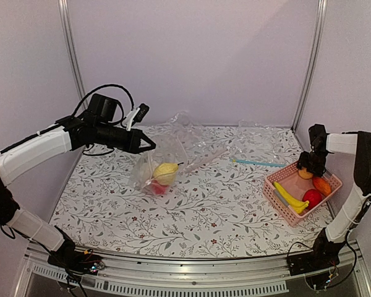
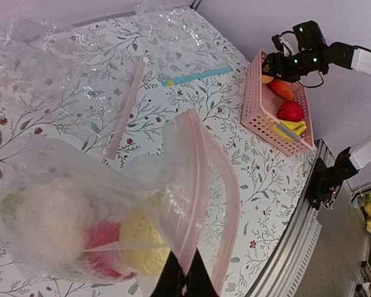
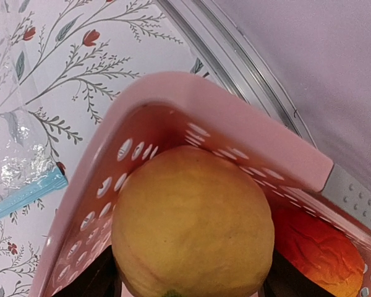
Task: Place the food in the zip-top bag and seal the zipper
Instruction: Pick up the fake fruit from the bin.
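The table (image 1: pixel 204 216) with its flower cloth is the biggest thing here. A bit left of its middle lies the zip-top bag (image 1: pixel 149 170). My left gripper (image 1: pixel 149 145) is pinched tight on the bag's mouth edge and holds that edge up, so the mouth gapes open. A cauliflower (image 2: pixel 49 216), a yellow pear and a red fruit (image 2: pixel 105 242) are already inside.

The plastic is thin and slippery. If it slides out of my pinch, the mouth flops shut and the next fruit bounces off. If I pull too high, the bag tips and the food rolls out.

The pink basket (image 1: pixel 278 197) sits at the right edge, well apart from the bag. My right gripper (image 1: pixel 307 168) is in its far corner, a finger on each side of a yellow-orange fruit (image 3: pixel 191 216). The fruit hides my fingertips, so I cannot tell if I am squeezing it yet. A weak hold could drop it on the long way over. A finger could also hook the basket wall and drag the basket along.

An orange fruit (image 1: pixel 322 185), a red one (image 1: pixel 313 198) and a banana (image 1: pixel 289 199) wait in the basket.

Spare clear bags (image 1: pixel 185 124) lie at the back. One has a teal strip (image 1: pixel 256 163) right between basket and bag, so a low carry could snag it. The zipper (image 2: pixel 195 185) is open and bent.
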